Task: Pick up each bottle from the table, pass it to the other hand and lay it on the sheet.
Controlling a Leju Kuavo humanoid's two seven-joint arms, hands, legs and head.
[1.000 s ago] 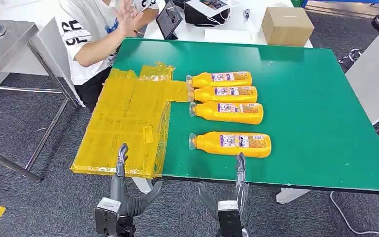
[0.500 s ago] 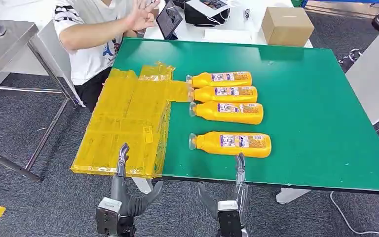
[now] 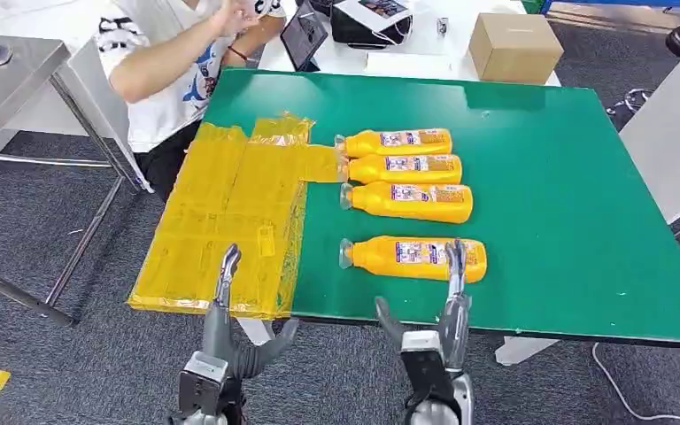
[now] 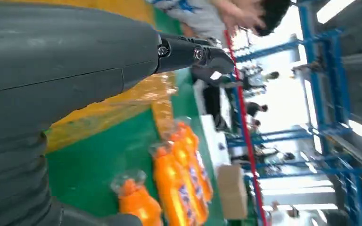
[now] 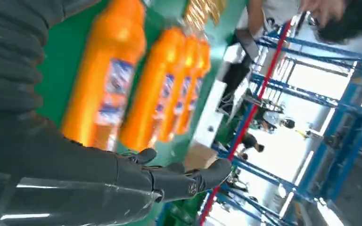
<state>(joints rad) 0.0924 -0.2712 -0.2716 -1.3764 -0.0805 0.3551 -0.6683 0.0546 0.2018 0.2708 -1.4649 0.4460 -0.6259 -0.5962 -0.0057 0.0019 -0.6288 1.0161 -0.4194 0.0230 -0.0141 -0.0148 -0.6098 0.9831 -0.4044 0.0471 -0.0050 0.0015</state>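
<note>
- At the table's (image 3: 567, 221) near edge, the right hand (image 3: 447, 305) hangs released, fingers spread, empty.
- Nearest bottle (image 3: 416, 257) lies at its 12 o'clock, fingertip overlapping it; whether they touch is unclear. Long axis runs 3-to-9 o'clock, cap toward the sheet (image 3: 230, 221).
- Left hand (image 3: 230, 332), likewise released, is farther, over the sheet's near edge.

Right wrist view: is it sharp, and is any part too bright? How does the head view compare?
Right wrist view: the nearest bottle and its label are smeared by blur, and the windows behind the blue racking are blown out white. Head view: evenly lit and sharp; the bottle labels show clearly, and the green table has only faint glare.
</note>
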